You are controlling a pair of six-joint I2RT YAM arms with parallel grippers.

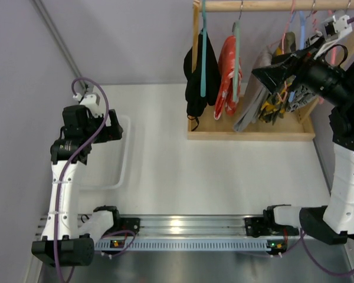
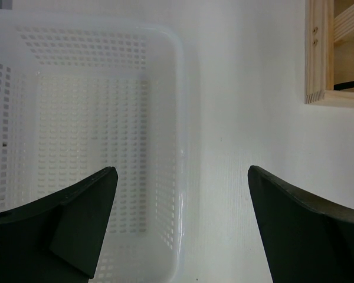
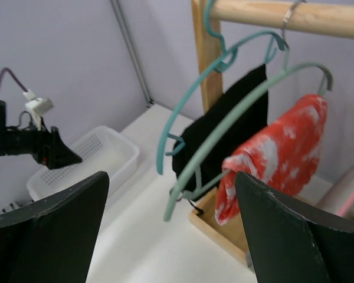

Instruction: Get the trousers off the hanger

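Observation:
A wooden rack (image 1: 251, 134) at the back right carries several garments on hangers. A black garment (image 1: 196, 82) hangs on a teal hanger (image 1: 204, 53). A red-and-white garment (image 1: 228, 76) hangs on a pale green hanger (image 1: 236, 59), and a grey garment (image 1: 253, 100) hangs further right. I cannot tell which are the trousers. My right gripper (image 1: 262, 75) is open and empty, raised beside the grey garment. In the right wrist view its jaws (image 3: 172, 177) frame the black garment (image 3: 224, 130) and red garment (image 3: 277, 153) without touching. My left gripper (image 1: 117, 127) is open and empty over the basket.
A white mesh basket (image 1: 125, 153) sits at the left of the table; its rim (image 2: 180, 118) runs under my left gripper (image 2: 183, 171). The rack's wooden base corner (image 2: 321, 65) lies to its right. More patterned garments (image 1: 283, 100) and hangers crowd the rail's right end.

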